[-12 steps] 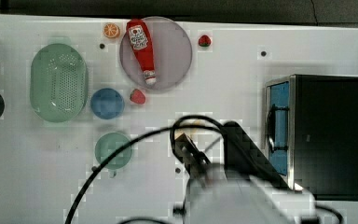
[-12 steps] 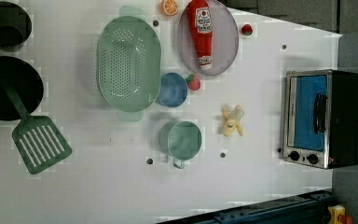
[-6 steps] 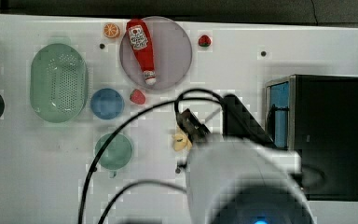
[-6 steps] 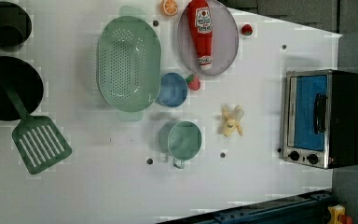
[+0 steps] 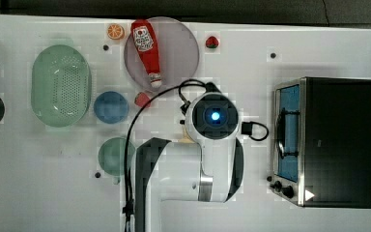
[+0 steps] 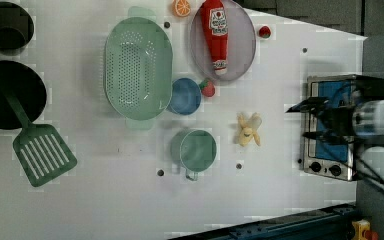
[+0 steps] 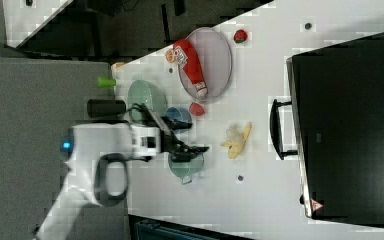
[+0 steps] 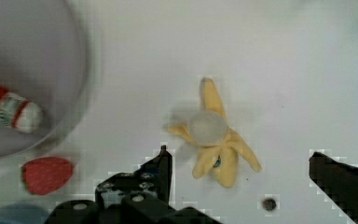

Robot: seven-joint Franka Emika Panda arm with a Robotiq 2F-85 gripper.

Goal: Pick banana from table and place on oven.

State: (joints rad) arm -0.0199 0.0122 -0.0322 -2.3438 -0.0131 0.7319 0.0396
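On the white worktop (image 6: 290, 60), the banana (image 6: 248, 130) lies flat with its peel splayed — between the green cup (image 6: 196, 150) and the oven (image 6: 330, 125) in the left view, touching neither. Wrist view: the banana (image 8: 213, 135) sits on bare worktop just ahead of the hand (image 8: 242, 175), whose two dark fingers (image 8: 161, 168) stand wide apart with nothing between them; the fruit lies in line with the gap but clear of both fingers. A red strawberry (image 8: 46, 173) lies near the rim of the grey plate (image 8: 70, 56), on which the ketchup bottle (image 8: 11, 114) rests.

Top view: the arm's wrist (image 5: 215, 116) hangs over the banana's place, only a pale sliver showing at the edge of the arm; the oven (image 5: 340, 142) stands at the top view's right, door facing the arm, its black top bare. Right view: the hand (image 7: 192, 148) points towards the banana (image 7: 236, 139) and stands off from it — the oven (image 7: 350, 125) lies beyond the fruit.

Other items, left view: a green colander (image 6: 137, 67), a blue bowl (image 6: 185, 96) just beside it, an orange slice (image 6: 182, 7) by the plate's edge, a second strawberry (image 6: 264, 32) on the plate's other side, a green spatula (image 6: 42, 152) and two black pots (image 6: 10, 97) at the left view's left.
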